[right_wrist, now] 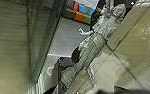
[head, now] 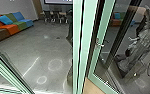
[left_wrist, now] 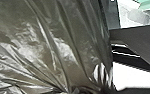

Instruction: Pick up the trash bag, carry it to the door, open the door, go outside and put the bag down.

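The trash bag (left_wrist: 51,47), dark, shiny and creased, takes up much of the left wrist view. Its folds draw together at my left gripper (left_wrist: 74,90), which is shut on the gathered part. In the head view a glass door (head: 108,32) with a pale green frame stands right of centre, a metal handle (head: 99,44) on its edge. A dark-edged glass panel (right_wrist: 44,37) slants through the right wrist view. The state of my right gripper cannot be made out.
A grey robed statue (head: 143,42) shows at the right behind glass, and large as a statue (right_wrist: 93,45) in the right wrist view. A multicoloured sofa (head: 12,25) stands far left on the grey floor (head: 23,50); chairs (head: 56,16) stand at the back.
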